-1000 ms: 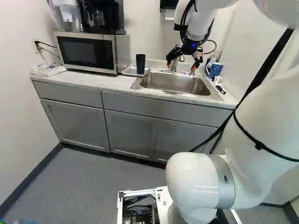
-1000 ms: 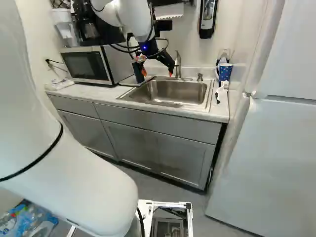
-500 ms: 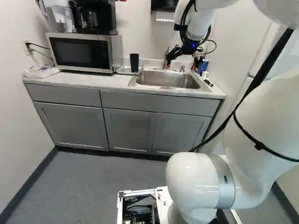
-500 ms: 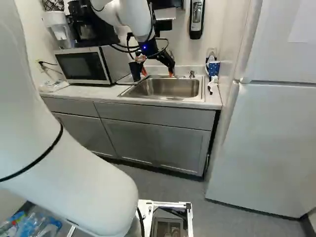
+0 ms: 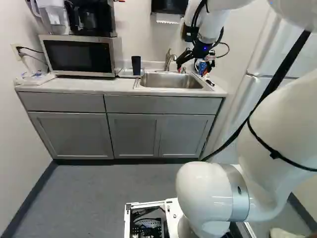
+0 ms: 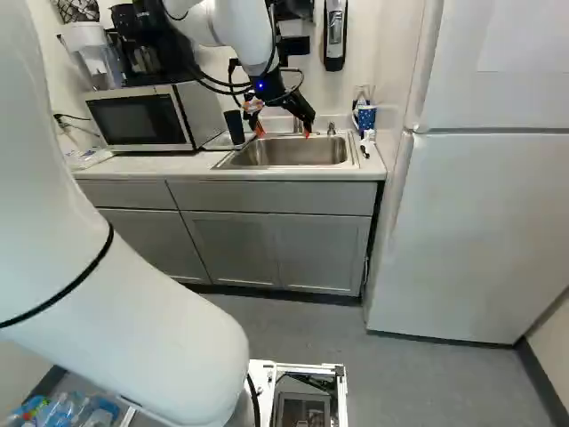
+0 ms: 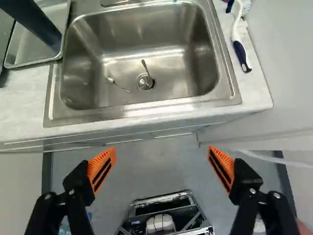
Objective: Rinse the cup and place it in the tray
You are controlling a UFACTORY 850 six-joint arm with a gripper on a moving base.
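The dark cup [image 5: 136, 65] is stood upright in the tray [image 5: 125, 75], just beside the sink [image 5: 173, 81], left of the upper middle of the left base view. At the upper middle of the right base view, the gripper [image 6: 283, 133] is held with fingers [image 7: 101, 169] spread wide apart.

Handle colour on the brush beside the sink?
Brush handle: white with dark blue end; best in the wrist view.

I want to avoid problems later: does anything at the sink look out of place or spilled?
Two small utensils lie loose in the sink, one with its end at the drain; they look left behind. No spill or damage stands out, and the cup stands upright in the tray.
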